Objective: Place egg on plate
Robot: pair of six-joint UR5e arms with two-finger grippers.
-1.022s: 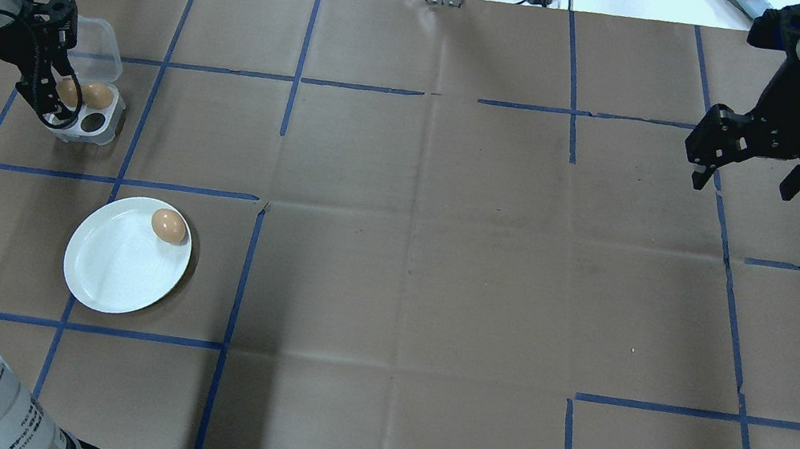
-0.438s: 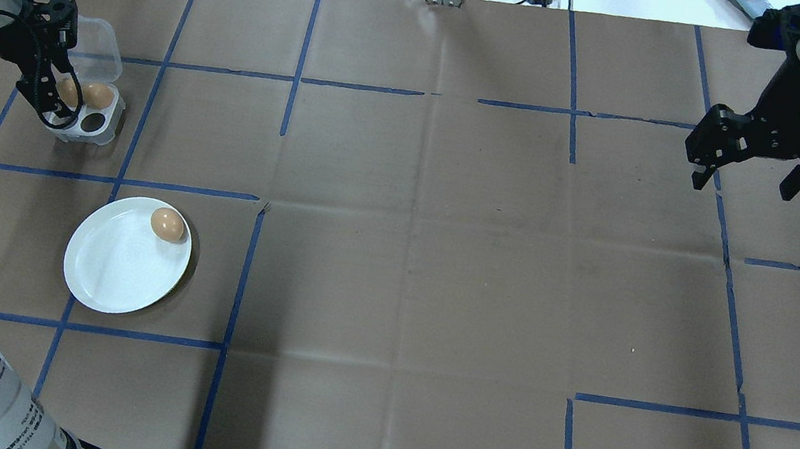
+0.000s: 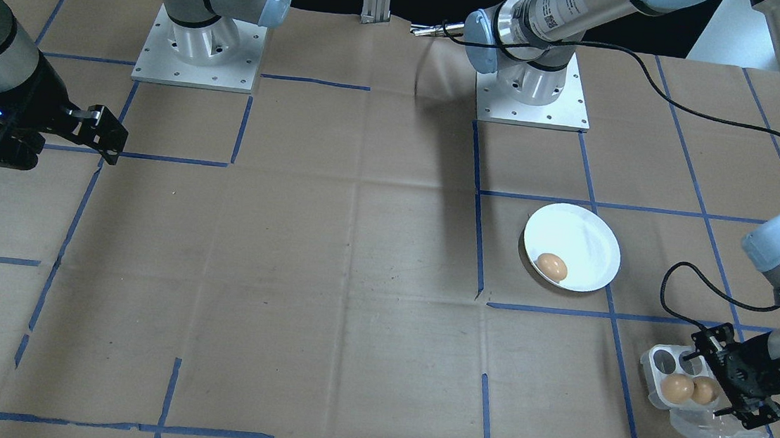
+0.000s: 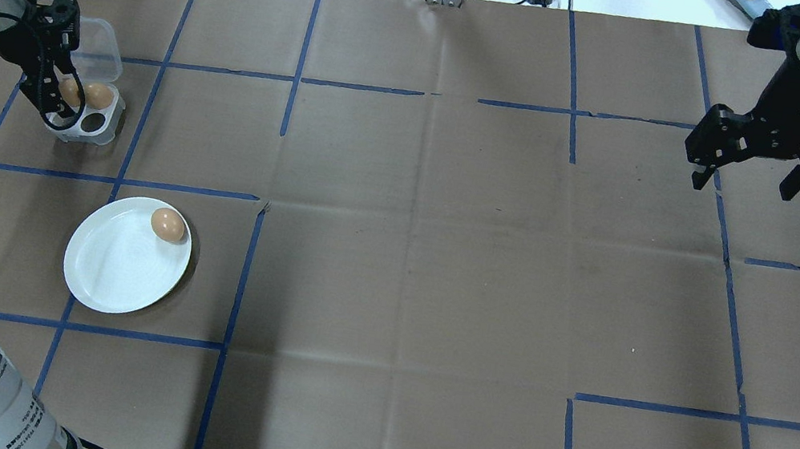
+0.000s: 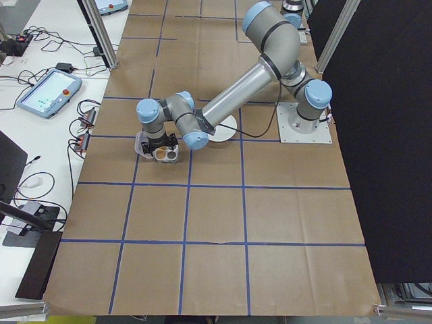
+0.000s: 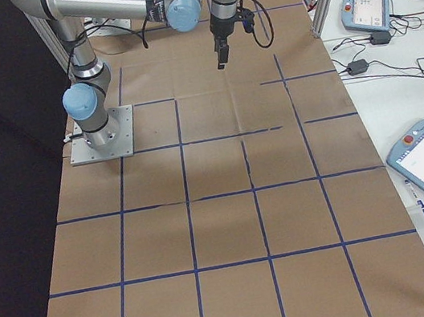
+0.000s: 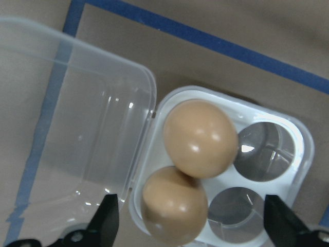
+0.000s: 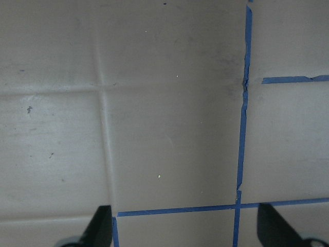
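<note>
Two eggs touched in the carton; the spread, empty left claw risked cracking either.

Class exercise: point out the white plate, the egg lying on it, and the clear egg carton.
plate (image 4: 112, 270): overhead exterior view, bare white middle of the plate.
egg on the plate (image 4: 167, 225): overhead exterior view, centre of its shell.
egg carton (image 7: 272, 149): left wrist-mounted view, an empty cup.

In the overhead view we see the left gripper covering part of one carton egg. The left wrist view cuts off its fingertips.
</note>
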